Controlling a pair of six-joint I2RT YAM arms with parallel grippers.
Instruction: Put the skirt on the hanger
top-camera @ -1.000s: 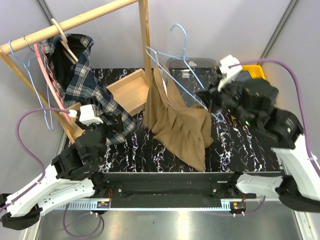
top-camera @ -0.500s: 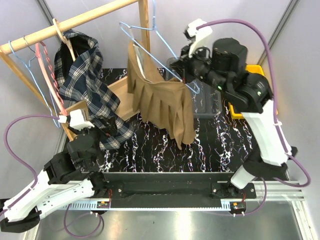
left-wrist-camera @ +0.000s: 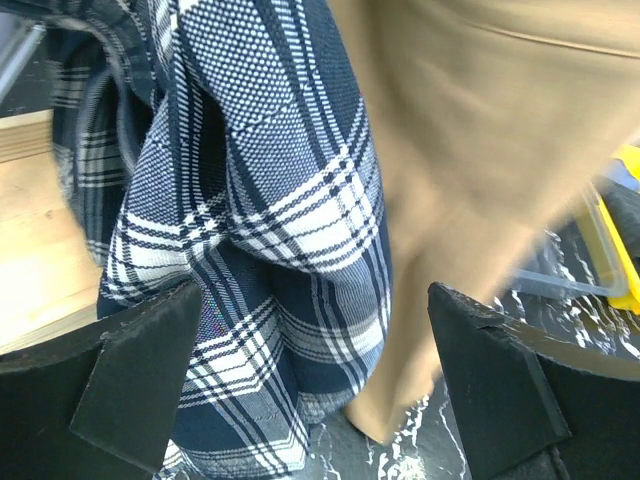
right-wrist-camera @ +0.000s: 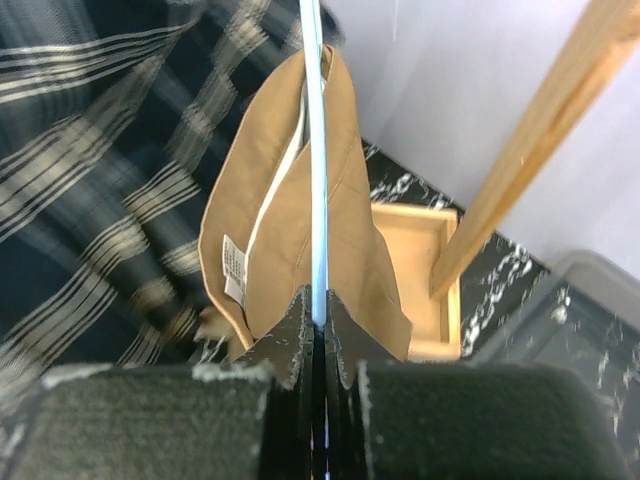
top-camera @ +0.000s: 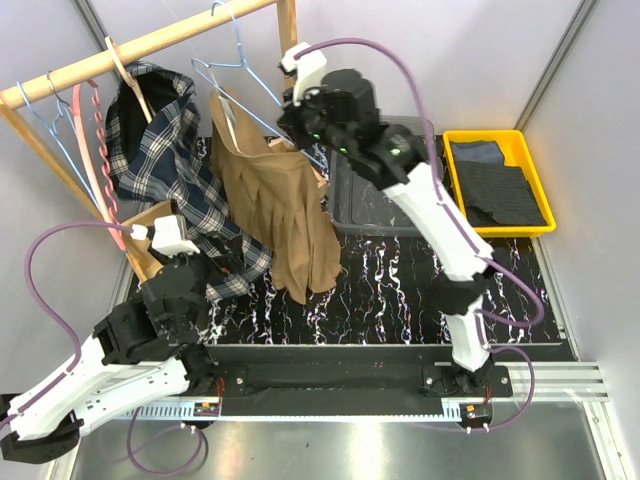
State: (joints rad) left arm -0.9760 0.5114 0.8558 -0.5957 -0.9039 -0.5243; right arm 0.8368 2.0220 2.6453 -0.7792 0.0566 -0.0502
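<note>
One thin hanger (right-wrist-camera: 317, 150) sat pinched in my right gripper (right-wrist-camera: 318, 300), skirt (top-camera: 270, 200) draped on it by the rail (top-camera: 150, 44). My left gripper (left-wrist-camera: 320, 370) gaped, empty. I feared a tilt could slide the skirt off.

Tan-brown skirt (top-camera: 280, 210), lt-blue hanger (right-wrist-camera: 317, 150), navy/white plaid shirt (top-camera: 160, 160), yellow bin (top-camera: 490, 134), blk marbled table (top-camera: 400, 290).

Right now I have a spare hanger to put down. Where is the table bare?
Bare tabletop runs between the skirt and the right arm, and again in front of the yellow bin. The left back corner is crowded with the plaid shirt and wooden box.
</note>
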